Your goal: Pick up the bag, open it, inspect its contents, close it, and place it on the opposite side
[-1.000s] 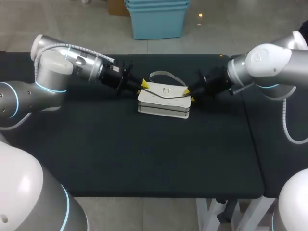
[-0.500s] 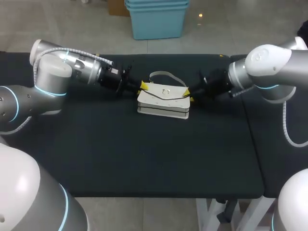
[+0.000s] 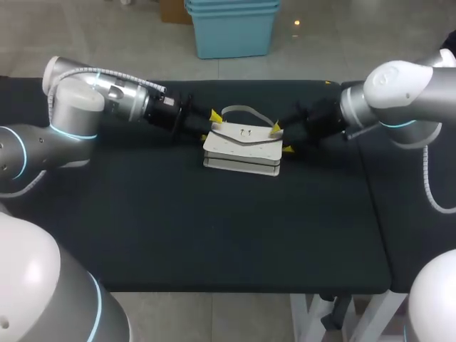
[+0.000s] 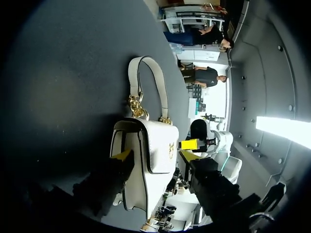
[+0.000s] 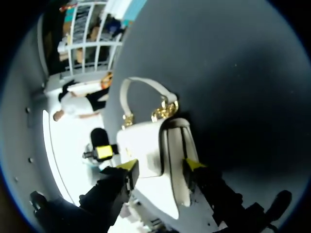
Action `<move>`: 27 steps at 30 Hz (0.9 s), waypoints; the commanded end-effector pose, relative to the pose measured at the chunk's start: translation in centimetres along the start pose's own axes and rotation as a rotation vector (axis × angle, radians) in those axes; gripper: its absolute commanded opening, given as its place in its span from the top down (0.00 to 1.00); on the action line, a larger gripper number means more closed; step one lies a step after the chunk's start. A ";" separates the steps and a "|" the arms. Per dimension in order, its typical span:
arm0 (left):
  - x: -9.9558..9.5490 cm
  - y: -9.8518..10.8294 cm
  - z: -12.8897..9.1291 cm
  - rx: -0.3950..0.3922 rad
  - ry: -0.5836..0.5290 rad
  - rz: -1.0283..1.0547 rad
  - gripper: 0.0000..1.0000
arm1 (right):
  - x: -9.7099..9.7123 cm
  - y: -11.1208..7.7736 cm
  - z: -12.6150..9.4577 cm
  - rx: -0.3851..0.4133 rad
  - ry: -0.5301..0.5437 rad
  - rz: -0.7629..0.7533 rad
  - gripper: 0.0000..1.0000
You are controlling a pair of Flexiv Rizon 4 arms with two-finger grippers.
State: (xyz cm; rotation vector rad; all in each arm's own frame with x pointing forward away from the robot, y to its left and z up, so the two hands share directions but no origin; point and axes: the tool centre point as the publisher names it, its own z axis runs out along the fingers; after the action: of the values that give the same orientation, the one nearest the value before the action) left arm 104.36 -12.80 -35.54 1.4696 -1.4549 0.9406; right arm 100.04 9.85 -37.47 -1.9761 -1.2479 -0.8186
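A small white leather handbag (image 3: 242, 149) with a front flap rests on the far half of a black table (image 3: 214, 235), about midway across its width. The flap faces upward and carries a small metal clasp (image 3: 246, 132) near its middle. The bag's white strap handle (image 3: 246, 111) arches away from the bag towards the table's far edge. In the left wrist view, short gold chain links (image 4: 136, 104) join this handle to the bag's body. The stacked layers of the bag's body show along the edge nearest the robot.

The left gripper (image 3: 209, 125) sits at the bag's left end. Its yellow-tipped fingers are spread apart, one on each side of that end. In the left wrist view, one yellow tip (image 4: 124, 155) lies against the bag's pleated side, and the other stands just beside the flap's edge.

The right gripper (image 3: 281, 139) sits at the bag's right end. Its fingers are likewise spread, with the bag's end between them. In the right wrist view, its two tips flank the flap and the bag's back.

The left arm (image 3: 78, 114), grey and white, comes in from the bag's left. The right arm (image 3: 399, 92) comes in from the bag's right. Both run low over the table.
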 end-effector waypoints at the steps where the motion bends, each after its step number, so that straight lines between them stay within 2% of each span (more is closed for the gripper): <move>1: 1.5 1.6 -1.1 0.045 -0.024 0.012 0.00 | 0.4 -1.2 -1.2 -0.027 -0.028 -0.006 0.00; 6: 2.4 2.3 -2.5 0.075 -0.070 0.017 0.00 | 0.3 -2.0 -2.0 -0.035 -0.055 -0.021 0.00; 12: 2.4 2.4 -4.5 0.144 -0.120 -0.010 0.00 | 0.2 -3.1 -2.2 -0.041 -0.097 -0.055 0.00; 13: 2.3 2.3 -4.8 0.150 -0.131 -0.013 0.00 | 0.2 -3.3 -2.2 -0.041 -0.109 -0.063 0.11; 14: 2.3 2.2 -5.0 0.159 -0.137 -0.016 0.00 | 0.2 -3.5 -2.1 -0.041 -0.115 -0.066 0.29; 18: 2.0 1.9 -5.8 0.183 -0.171 -0.036 0.00 | 0.3 -4.0 -1.7 -0.030 -0.133 -0.082 0.49; 20: 1.9 1.7 -6.1 0.202 -0.186 -0.047 0.00 | 0.2 -4.2 -1.4 -0.028 -0.142 -0.086 0.54; 27: 1.6 1.6 -6.9 0.222 -0.198 -0.061 0.00 | -0.7 -4.5 -0.5 -0.009 -0.156 -0.075 0.60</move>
State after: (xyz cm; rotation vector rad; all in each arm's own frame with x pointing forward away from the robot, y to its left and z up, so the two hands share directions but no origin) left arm 103.72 -7.11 -31.59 1.7771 -1.4829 0.9303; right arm 95.36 10.25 -36.34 -2.0370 -1.4167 -0.7245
